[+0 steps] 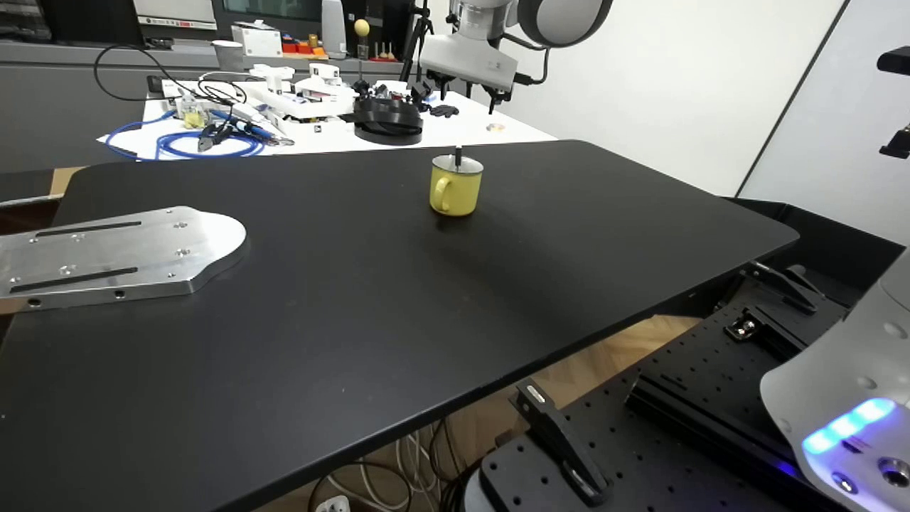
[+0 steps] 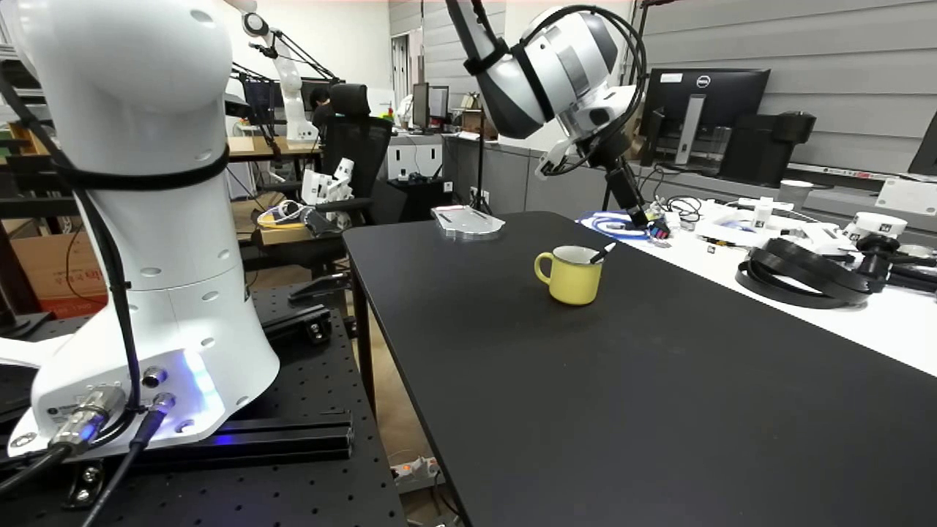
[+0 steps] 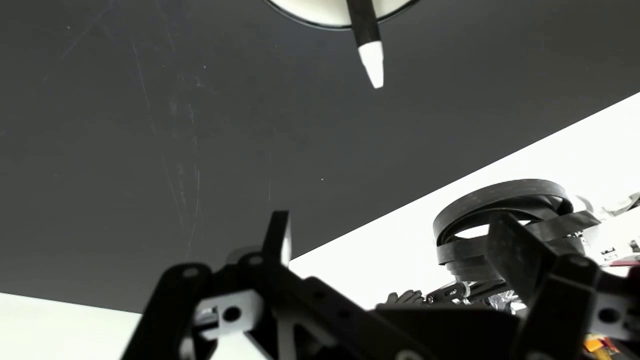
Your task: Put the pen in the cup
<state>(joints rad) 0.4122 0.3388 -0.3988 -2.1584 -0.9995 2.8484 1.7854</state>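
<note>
The gripper [image 3: 390,230] hangs higher than the table [image 3: 150,150], jaws wide apart, nothing b/w them & nothing held. Table's dark, flat & matte, w/ fine pale scratches in the wrist view. Lower than the gripper & well apart from it stands the cup [image 2: 575,282]: upright squat yellow cyl. w/ loop handle, thin dark rim & smooth off-white inside. The pen [image 3: 368,40] is in the cup: slim blk barrel w/ tapered white end, tilted across the rim, that end sticking out; its lower part's hidden. Below gripper lvl & well off to the side, in an exterior view: silver metal plate [image 1: 142,252], rounded end, 2 long dark slots, small round holes. Past the gripper in the wrist view, coiled flat blk band [image 3: 467,250] on a white table [image 3: 380,260].
</note>
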